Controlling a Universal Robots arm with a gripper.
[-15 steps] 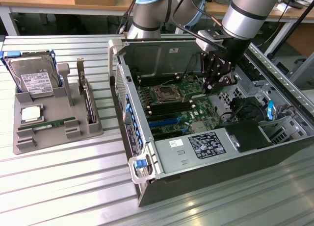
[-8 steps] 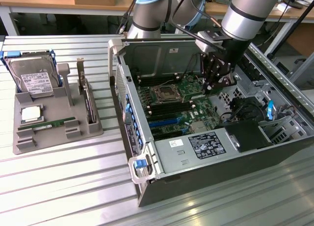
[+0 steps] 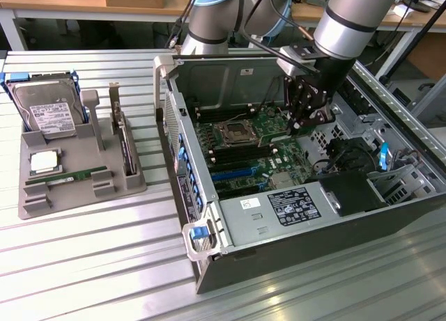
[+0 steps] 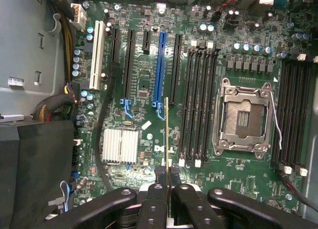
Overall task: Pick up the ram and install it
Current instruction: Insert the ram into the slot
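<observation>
My gripper [image 3: 305, 115] hangs inside the open computer case [image 3: 293, 216], low over the green motherboard [image 3: 265, 150]. It is shut on the ram [image 4: 166, 132], a thin green stick seen edge-on and pointing away from the fingers [image 4: 160, 178]. The ram hovers above the board, parallel to the slots. It lies between the blue expansion slot [image 4: 160, 65] and a bank of black memory slots [image 4: 198, 105]. A second bank of memory slots [image 4: 293, 110] lies beyond the empty processor socket [image 4: 243, 119]. Whether the stick touches the board cannot be told.
A grey parts tray [image 3: 42, 199] on the slatted table at the exterior view's left holds a silver hard drive [image 3: 45, 112], a processor chip [image 3: 43, 161], another green stick [image 3: 77, 175] and an upright card [image 3: 125, 143]. Case walls, cables and a heatsink [image 4: 121, 145] surround the gripper.
</observation>
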